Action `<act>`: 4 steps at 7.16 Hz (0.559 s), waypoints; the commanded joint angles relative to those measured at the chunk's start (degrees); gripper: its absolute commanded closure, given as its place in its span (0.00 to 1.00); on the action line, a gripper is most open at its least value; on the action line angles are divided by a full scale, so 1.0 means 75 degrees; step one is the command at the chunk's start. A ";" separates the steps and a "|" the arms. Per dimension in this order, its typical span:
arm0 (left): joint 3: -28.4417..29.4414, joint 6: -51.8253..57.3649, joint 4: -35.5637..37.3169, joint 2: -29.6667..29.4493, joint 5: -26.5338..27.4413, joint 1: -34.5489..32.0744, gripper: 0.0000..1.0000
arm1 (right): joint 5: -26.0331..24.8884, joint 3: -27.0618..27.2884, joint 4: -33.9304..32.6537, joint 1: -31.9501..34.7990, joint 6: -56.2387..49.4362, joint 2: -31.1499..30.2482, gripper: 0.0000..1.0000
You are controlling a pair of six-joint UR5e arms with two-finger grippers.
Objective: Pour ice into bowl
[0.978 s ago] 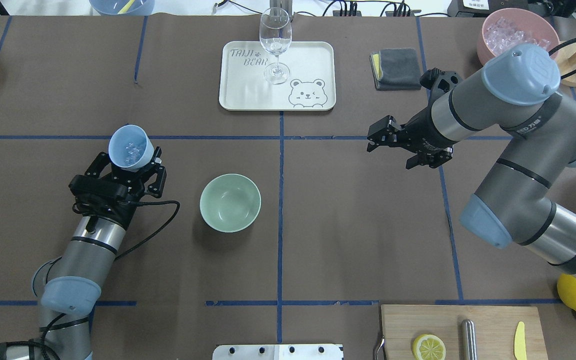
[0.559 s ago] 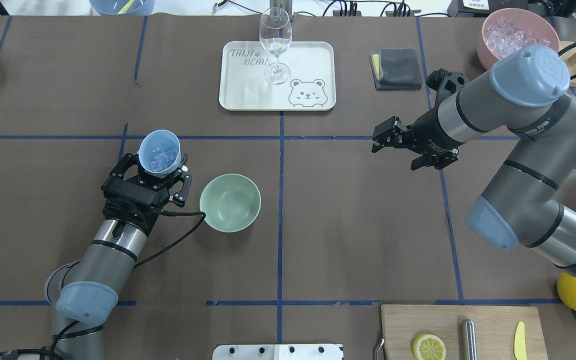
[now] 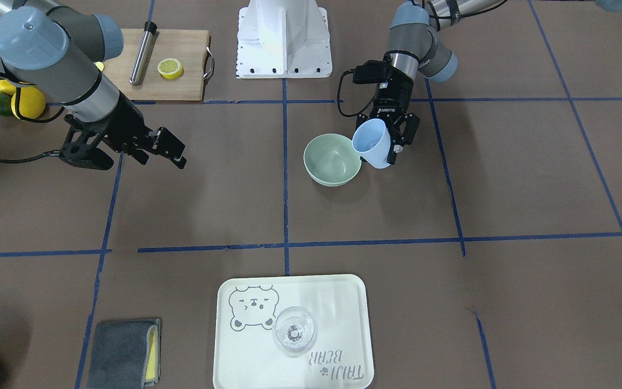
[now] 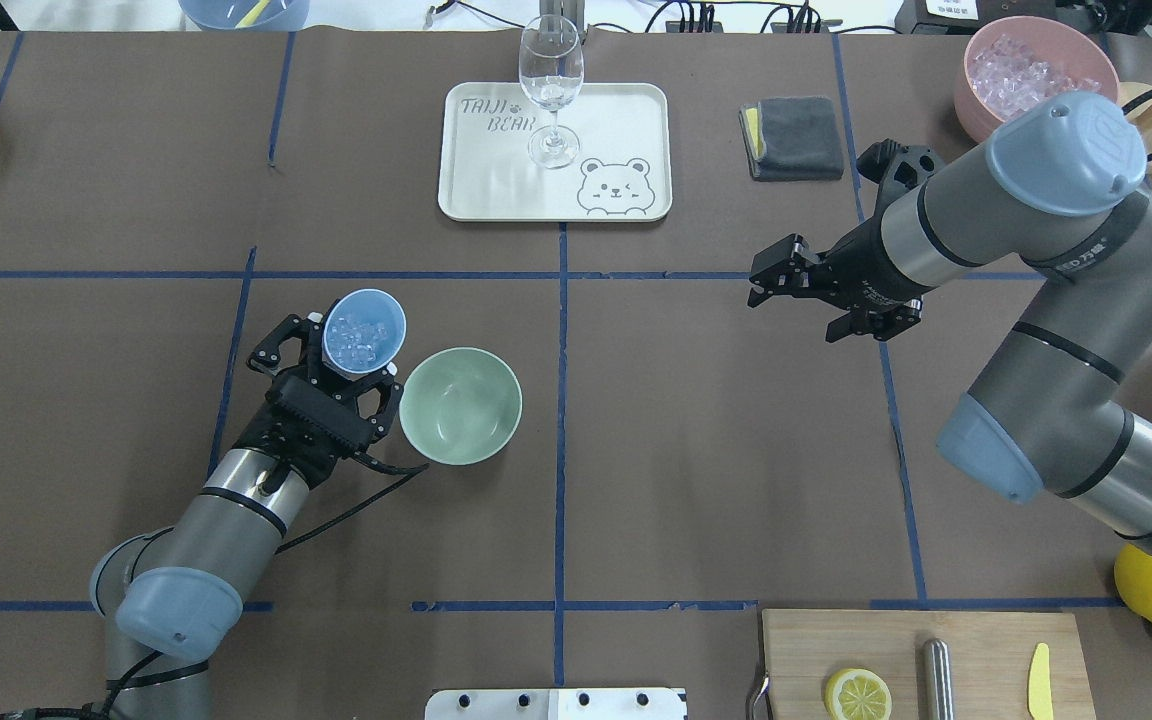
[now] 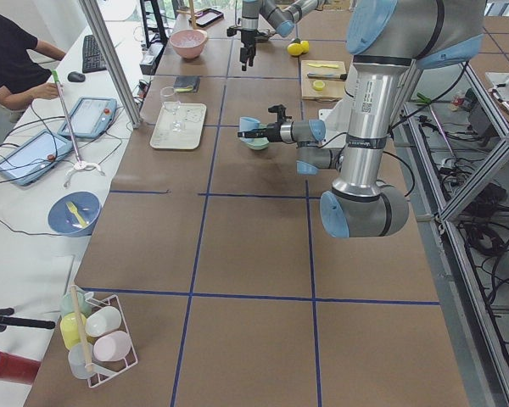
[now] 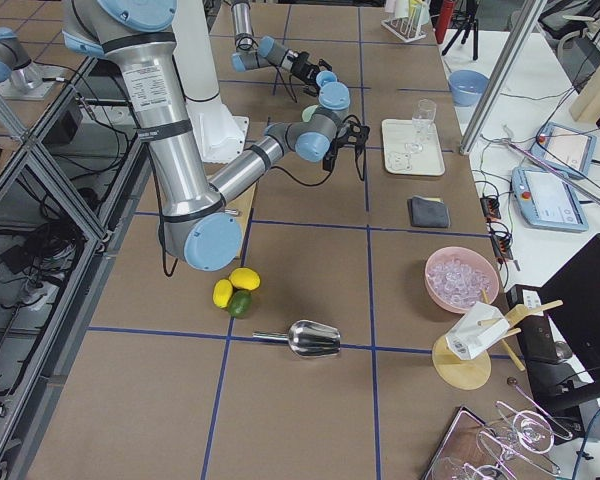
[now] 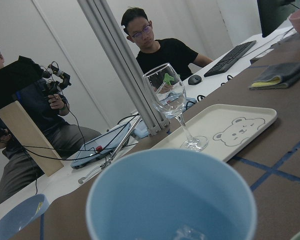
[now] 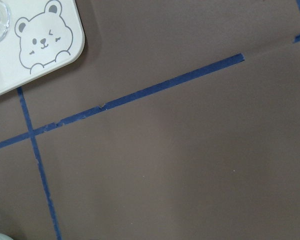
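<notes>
Overhead exterior shows my left gripper [image 4: 354, 362] clenched round the blue cup [image 4: 364, 331], which leans toward the bowl [image 4: 461, 405] at the bowl's left rim. The ice [image 4: 356, 340] lies inside the cup and the bowl looks empty, so I judge the carry done and the pour itself left. The right gripper [image 4: 768, 277] hangs far right, jaws parted, holding nothing.

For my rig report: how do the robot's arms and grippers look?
The left arm and right arm: silver-grey tubes, pale blue joint caps, black bands; white lettering on the right. The left gripper and right gripper: black, two-fingered. A black cable loops from the left wrist.
</notes>
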 commanded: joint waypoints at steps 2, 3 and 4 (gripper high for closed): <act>-0.0068 0.2238 0.0861 -0.0036 -0.0050 0.0035 1.00 | 0.0000 0.0006 0.0000 -0.0007 0.0000 0.0001 0.00; -0.0173 0.2686 0.1435 -0.0199 -0.0004 0.0035 1.00 | 0.0000 0.0006 0.0000 -0.0006 0.0000 0.0013 0.00; -0.0209 0.3039 0.1917 -0.0270 0.0043 0.0035 1.00 | 0.0000 0.0052 0.0000 0.0017 0.0012 -0.0022 0.00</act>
